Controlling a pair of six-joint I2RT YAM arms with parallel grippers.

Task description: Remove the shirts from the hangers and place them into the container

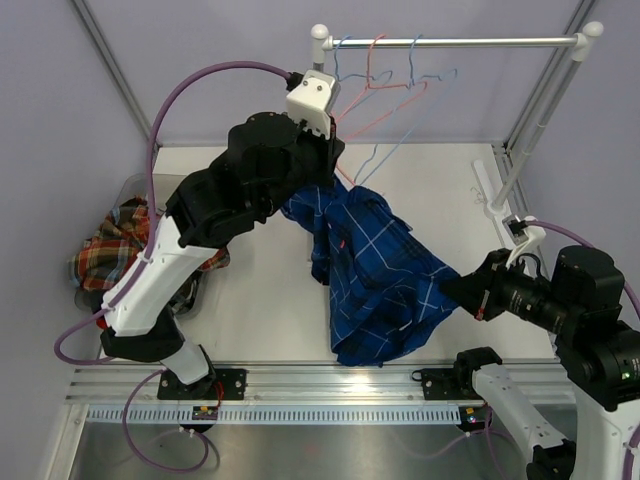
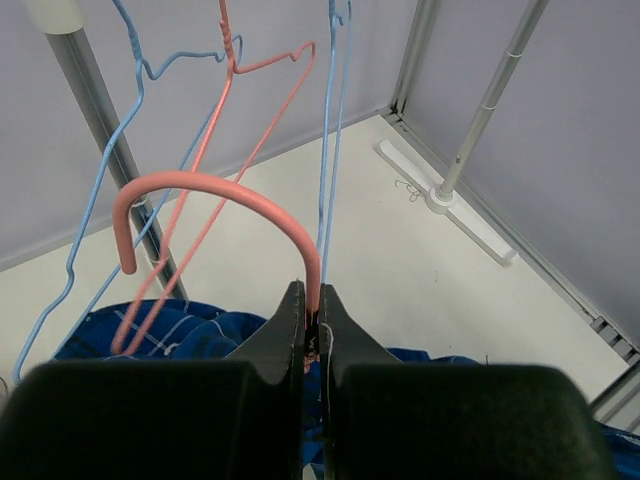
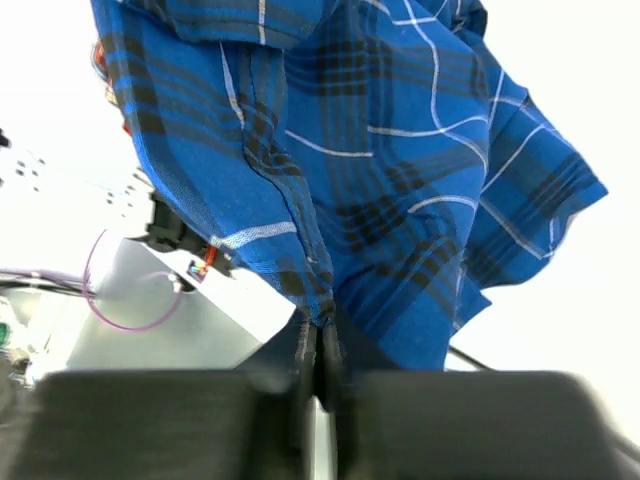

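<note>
1. Left gripper [image 2: 314, 296]: the jaws are pressing together on the neck wire of the pink hanger [image 2: 215, 185], just below its hook. The hook's open end is hanging free and isn't sitting on the rail [image 1: 450, 42].
2. Right gripper [image 3: 320, 335]: the jaws are pinching a thin fold at the edge of the blue shirt [image 1: 385, 270].
3. The shirt is stretching between the two grippers, top end under the left one and low corner at the right one, with the middle sagging above the table. It's looking like it isn't off the hanger yet.
4. The bin [image 1: 132, 183] is sitting far left behind the left arm, well apart from the blue shirt. A tartan shirt [image 1: 105, 250] is already lying in it, spilling over the near rim.
5. What I'm worrying about:
   - The right pinch is catching very little cloth, so a hard pull is likely to strip it out.
   - If the collar is catching on the hanger shoulders, pulling is going to bend the wire or twist it out of the left jaws.
   - The other hangers [image 2: 328, 120] are dangling just beside the held hook, so swinging left risks snagging them.
   - The sagging cloth may end up dragging on the table and bunching up short of the bin.
</note>
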